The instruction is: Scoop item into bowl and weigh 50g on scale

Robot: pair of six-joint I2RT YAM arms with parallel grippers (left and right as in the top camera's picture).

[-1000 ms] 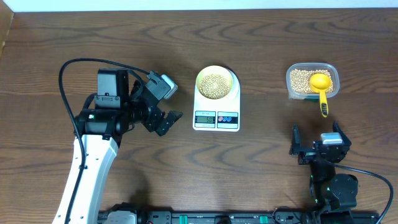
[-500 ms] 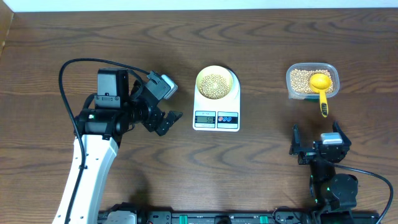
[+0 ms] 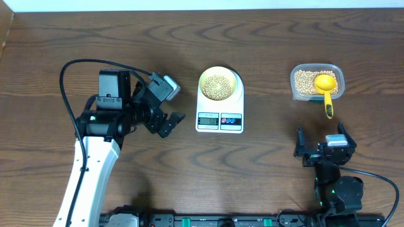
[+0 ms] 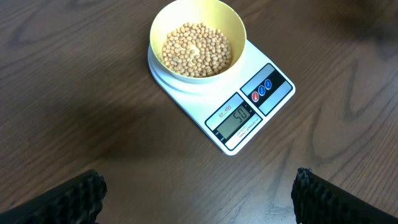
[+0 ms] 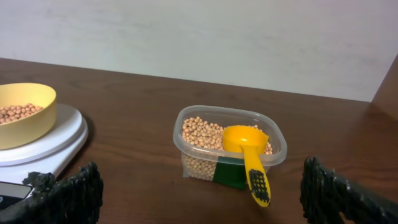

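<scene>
Overhead: straight down from high above, table [image 3: 265,176] filling frame.
Left wrist: close, angled down on scale [image 4: 249,106] and bowl [image 4: 198,11].
Right wrist: low, near-level — container [image 5: 199,167] near, wall [image 5: 186,37] behind.
Shared: scale and bowl — seen by all three.

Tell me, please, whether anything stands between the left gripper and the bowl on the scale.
Nothing visible does: only bare table lies between the open left gripper and the scale carrying the bowl of beans.
</scene>
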